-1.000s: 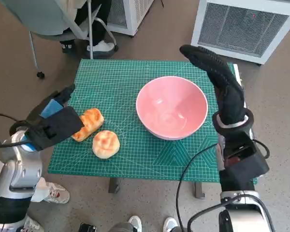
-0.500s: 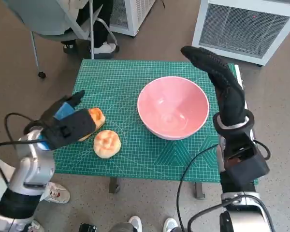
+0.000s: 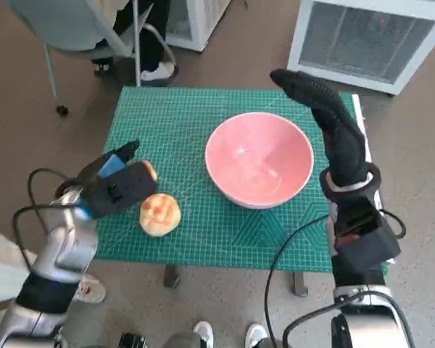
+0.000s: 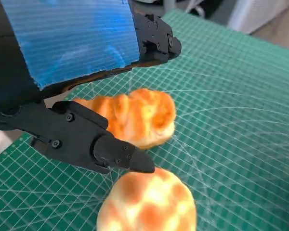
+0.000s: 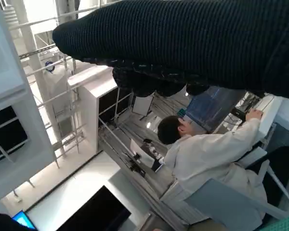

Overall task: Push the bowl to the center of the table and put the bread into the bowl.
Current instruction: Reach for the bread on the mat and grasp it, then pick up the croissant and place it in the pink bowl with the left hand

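Observation:
The pink bowl [image 3: 259,159] stands on the green mat [image 3: 174,116], right of its middle. A long glazed bread [image 4: 135,115] lies at the mat's left side, with a round bun [image 3: 160,214] just in front of it. My left hand [image 3: 116,185] hovers over the long bread and covers most of it in the head view. In the left wrist view its black fingers [image 4: 91,144] straddle the bread without a clear grip. My gloved right hand [image 3: 326,116] is raised and stretched flat beside the bowl's right rim, holding nothing.
A chair [image 3: 80,29] and a person's shoe [image 3: 156,70] are behind the table's far left corner. White units [image 3: 362,36] stand at the back right. The right wrist view shows a seated person in white [image 5: 207,154].
My left hand has moved right and forward onto the mat and now covers the long bread. The bowl, bun and right hand have stayed put.

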